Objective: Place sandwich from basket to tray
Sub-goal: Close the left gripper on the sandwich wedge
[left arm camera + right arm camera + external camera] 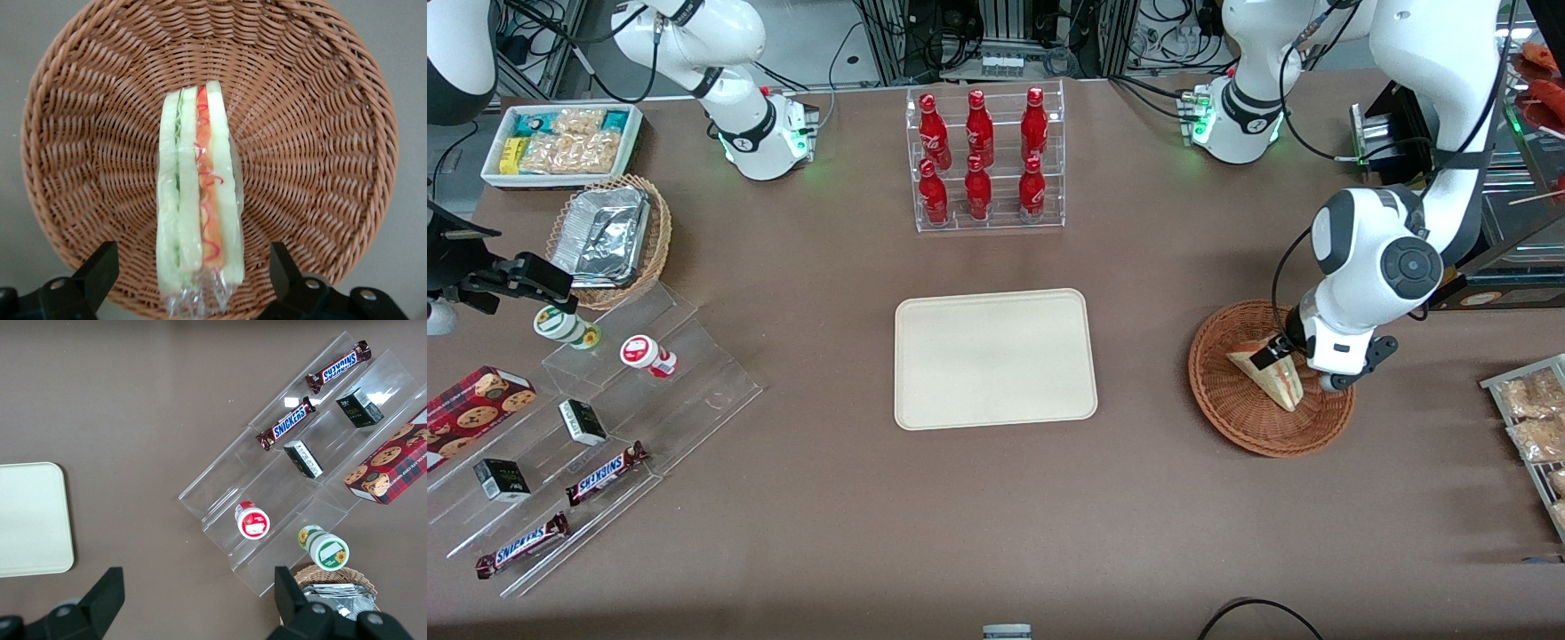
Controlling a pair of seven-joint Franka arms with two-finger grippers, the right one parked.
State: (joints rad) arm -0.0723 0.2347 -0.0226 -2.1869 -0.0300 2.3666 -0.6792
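Note:
The sandwich (1273, 379) stands on edge in the reddish-brown wicker basket (1227, 418), toward the working arm's end of the table. It is a clear-wrapped wedge of white bread with red and green filling (200, 193). My left gripper (1282, 354) is above the basket (320, 133) and open. Its black fingers (100, 267) show on either side of the sandwich's wrapped end, with a gap at each side. In the wrist view the gripper (193, 273) straddles that end. The cream tray (996, 358) lies flat and bare at the table's middle, beside the basket.
A clear rack of red bottles (985, 160) stands farther from the front camera than the tray. Acrylic steps with snacks (596, 427), a tan basket of foil containers (609, 238) and a white snack box (560, 142) sit at the parked arm's end. Snack packets (1534, 418) lie near the basket.

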